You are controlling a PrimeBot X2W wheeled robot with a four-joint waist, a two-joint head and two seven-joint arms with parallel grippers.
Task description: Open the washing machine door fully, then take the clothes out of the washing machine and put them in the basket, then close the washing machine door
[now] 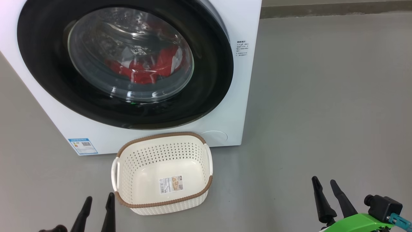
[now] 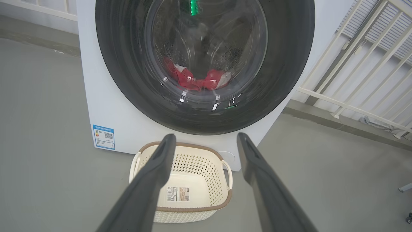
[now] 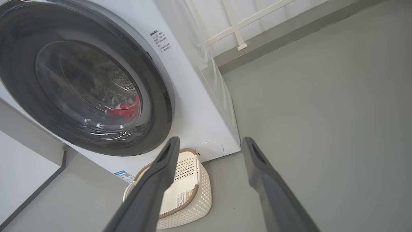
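Head view, from left to right: at the lower left the left gripper [image 1: 100, 196] points upward with its two dark fingers apart and grips nothing. Its right finger is just beside the near left corner of the basket [image 1: 161, 137]; I cannot tell if it touches.

Above it stands the washing machine [image 1: 244, 80], a white box on the grey floor [image 1: 322, 96], with a blue sticker [image 1: 82, 146] at its lower left corner. The washing machine door [image 1: 42, 64] is shut against the front — a wide black ring around a clear glass window. Through the glass the clothes [image 1: 145, 69] are visible, red with some white, lying low in the drum.

Just before the machine, under the door, the basket stands upright on the floor, with a paper label [image 1: 171, 184] on its bottom.

At the lower right the right gripper [image 1: 323, 179] also has its fingers apart and grips nothing — it is well apart from the basket and the machine.

In the left wrist view the basket shows between the spread fingers, and a white railing [image 2: 354, 64] stands to the right of the machine. In the right wrist view the basket is partly behind the left finger.
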